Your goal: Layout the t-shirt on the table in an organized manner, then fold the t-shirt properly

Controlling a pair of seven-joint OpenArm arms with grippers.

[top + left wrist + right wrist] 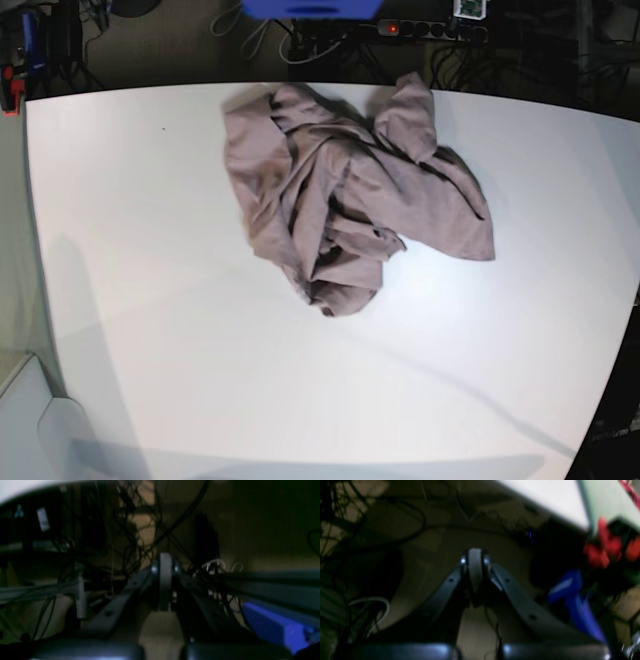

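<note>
We see the large white smooth-topped table [150, 300] with its curved edge filling the base view, and on its far half, a little right of centre, the dusty mauve soft cloth t-shirt [350, 200] lying in a crumpled heap, folds piled over one another, one lobe reaching toward the far edge and a flatter panel spreading right. No sleeve, hem or neck label can be told apart in the bundle. Neither arm appears over the table. The wrist views are dark and blurred: each looks past the table's edge at cables and floor. The left gripper [165, 585] has its jaws pressed together on nothing, and the right gripper [475, 567] likewise is closed and empty. We judge the laying-out not yet begun. To do it well, we would bring both grippers over the heap, open them, pinch two separated outer edges, then lift and draw them apart so the cloth spreads flat before any fold.
</note>
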